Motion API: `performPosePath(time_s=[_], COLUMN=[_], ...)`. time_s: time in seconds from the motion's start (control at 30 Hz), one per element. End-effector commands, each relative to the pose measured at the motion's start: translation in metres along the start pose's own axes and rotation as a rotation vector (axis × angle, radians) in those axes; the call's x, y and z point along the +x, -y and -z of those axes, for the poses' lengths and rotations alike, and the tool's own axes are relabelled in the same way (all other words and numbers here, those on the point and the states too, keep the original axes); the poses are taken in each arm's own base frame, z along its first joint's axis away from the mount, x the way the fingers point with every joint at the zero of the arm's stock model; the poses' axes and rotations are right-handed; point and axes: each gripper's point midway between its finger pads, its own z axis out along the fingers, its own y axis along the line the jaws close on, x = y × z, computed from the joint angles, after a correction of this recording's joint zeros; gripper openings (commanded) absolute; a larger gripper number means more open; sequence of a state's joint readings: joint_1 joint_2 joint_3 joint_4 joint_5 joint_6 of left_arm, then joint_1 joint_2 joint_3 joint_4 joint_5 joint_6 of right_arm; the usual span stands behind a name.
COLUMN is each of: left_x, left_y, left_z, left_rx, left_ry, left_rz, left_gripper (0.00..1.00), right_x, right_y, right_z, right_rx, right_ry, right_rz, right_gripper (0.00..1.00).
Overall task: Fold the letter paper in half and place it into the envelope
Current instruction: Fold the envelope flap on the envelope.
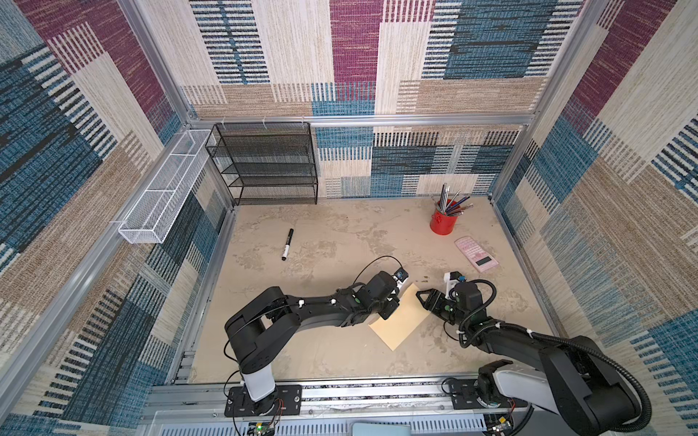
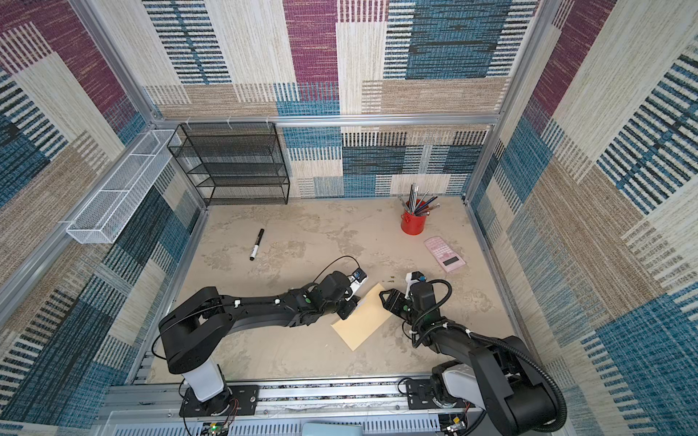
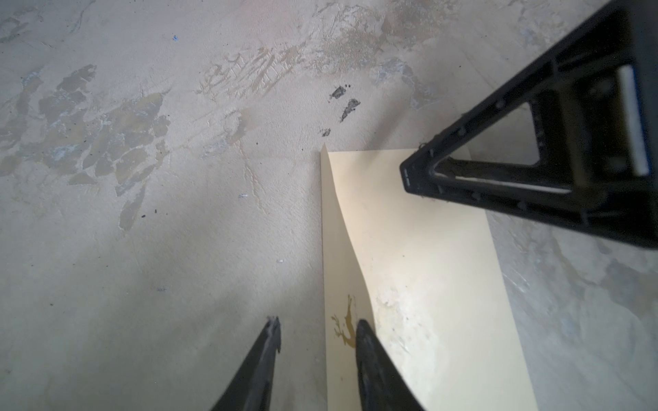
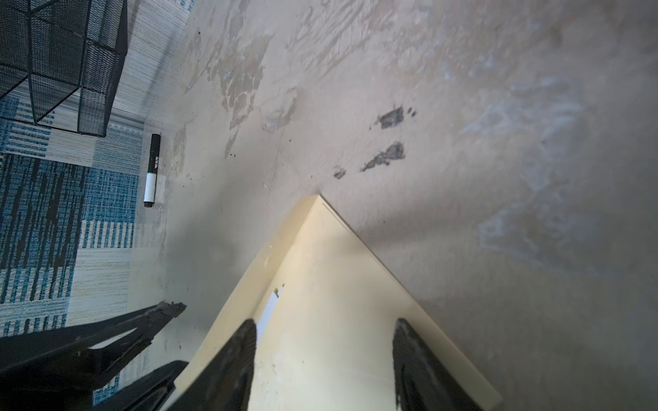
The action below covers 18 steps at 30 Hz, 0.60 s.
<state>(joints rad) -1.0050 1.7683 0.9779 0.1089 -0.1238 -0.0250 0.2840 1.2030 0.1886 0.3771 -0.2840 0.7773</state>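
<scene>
The tan envelope (image 1: 400,324) (image 2: 362,324) lies flat and slanted on the table between my two grippers. A narrow flap (image 4: 249,284) runs along its long edge, and a thin white strip of the letter paper (image 4: 269,310) shows in the slit beside it. The rest of the sheet is hidden. My left gripper (image 3: 317,322) (image 1: 392,307) is open at the flap side, one fingertip (image 3: 359,327) over the flap and the other over bare table. My right gripper (image 4: 324,323) (image 1: 425,298) is open wide, low over the envelope's far end (image 3: 427,284), holding nothing.
A black marker (image 1: 287,244) lies at mid left. At the back right stands a red cup of pens (image 1: 441,222), with a pink calculator (image 1: 476,254) just in front of it. A black mesh shelf (image 1: 272,166) is against the back wall, and a white wire basket (image 1: 162,196) hangs on the left wall.
</scene>
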Motion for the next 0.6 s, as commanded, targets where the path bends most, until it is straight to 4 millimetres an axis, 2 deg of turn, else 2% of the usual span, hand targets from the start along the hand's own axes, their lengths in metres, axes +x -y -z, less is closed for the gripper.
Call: performPosePath(time_s=[0.0, 0.3, 0.57], left_x=[0.004, 0.019, 0.053], left_y=[0.007, 0.028, 0.031], left_z=[-0.001, -0.016, -0.039], left_rx=[0.014, 0.032, 0.011], left_ry=[-0.023, -0.077, -0.178], left_rz=[-0.035, -0.081, -0.1], left_gripper=[0.39, 0.39, 0.38], right_x=[-0.001, -0.001, -0.021], right_y=[0.0, 0.0, -0.018], right_z=[-0.001, -0.001, 0.008], right_rx=[-0.002, -0.003, -0.016], right_ry=[0.006, 0.008, 0.06], right_rz=[-0.014, -0.02, 0.028], right_gripper=[0.63, 0.63, 0.63])
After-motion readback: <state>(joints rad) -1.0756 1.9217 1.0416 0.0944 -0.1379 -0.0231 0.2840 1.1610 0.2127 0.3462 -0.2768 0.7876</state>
